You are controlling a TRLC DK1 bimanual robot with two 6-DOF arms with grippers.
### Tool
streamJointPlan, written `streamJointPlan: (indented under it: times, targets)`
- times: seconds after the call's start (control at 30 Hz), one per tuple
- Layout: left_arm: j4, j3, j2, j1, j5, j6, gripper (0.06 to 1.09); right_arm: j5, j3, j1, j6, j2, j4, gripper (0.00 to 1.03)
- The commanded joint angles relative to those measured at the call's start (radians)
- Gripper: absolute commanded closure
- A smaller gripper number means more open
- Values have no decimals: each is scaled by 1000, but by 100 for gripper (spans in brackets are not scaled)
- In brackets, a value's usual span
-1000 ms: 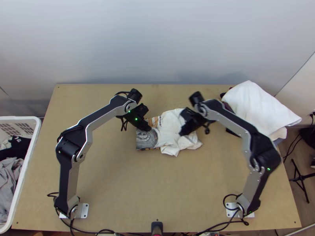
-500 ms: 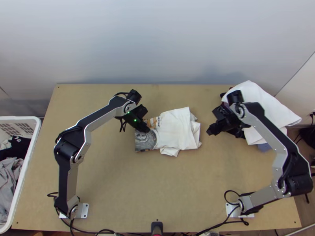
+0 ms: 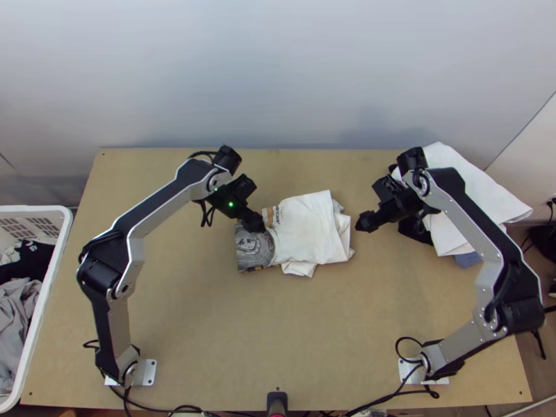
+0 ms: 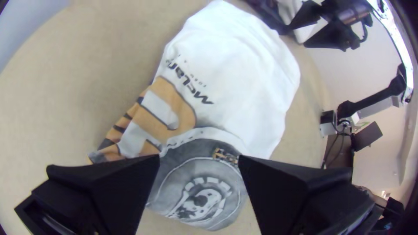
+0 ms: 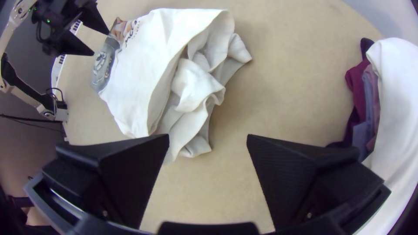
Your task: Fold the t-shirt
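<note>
White t-shirt point(image 3: 313, 226) lies below the left tool point(image 3: 257, 223), seemingly apart.

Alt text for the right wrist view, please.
A grey-printed white t-shirt lies partly folded, one end bunched, on a light wooden table. The open black right gripper is empty; the open left gripper is near the print; white cloth lies apart.

t-shirt point(image 3: 313, 226): one
left gripper point(image 3: 260, 226): one
right gripper point(image 3: 362, 224): one
fingers point(image 4: 283, 191): four — two per gripper
arms point(image 3: 156, 201): two
mounting plates point(image 3: 147, 373): two
table point(image 3: 278, 326): one
basket point(image 3: 28, 208): one
garments point(image 3: 17, 306) in basket: at least two
cloth stack point(image 3: 455, 184): one
</note>
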Motion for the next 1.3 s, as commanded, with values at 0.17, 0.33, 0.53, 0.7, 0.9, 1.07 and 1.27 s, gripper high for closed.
streamJointPlan:
  times: [0.17, 0.33, 0.53, 0.7, 0.9, 1.07, 1.27]
  targets:
    - [-99, 61, -122, 128, 94, 19, 10, -145, 233, 5, 16, 210, -137, 5]
    - [-97, -45, -213, 189, 116, 31, 10, -262, 303, 20, 17, 253, -212, 5]
    - [-94, -134, -285, 223, 116, 31, 10, -274, 295, 33, 22, 304, -200, 5]
    - [-91, -173, -319, 237, 112, 34, 10, -274, 243, 48, 46, 321, -120, 5]
    - [-91, -226, -351, 255, 112, 36, 10, -250, 224, 60, 71, 333, -55, 5]
    - [-90, -273, -373, 260, 111, 39, 10, -184, 214, 65, 85, 347, -11, 5]
    - [-88, -299, -388, 274, 112, 44, 10, -112, 215, 69, 83, 330, -5, 5]
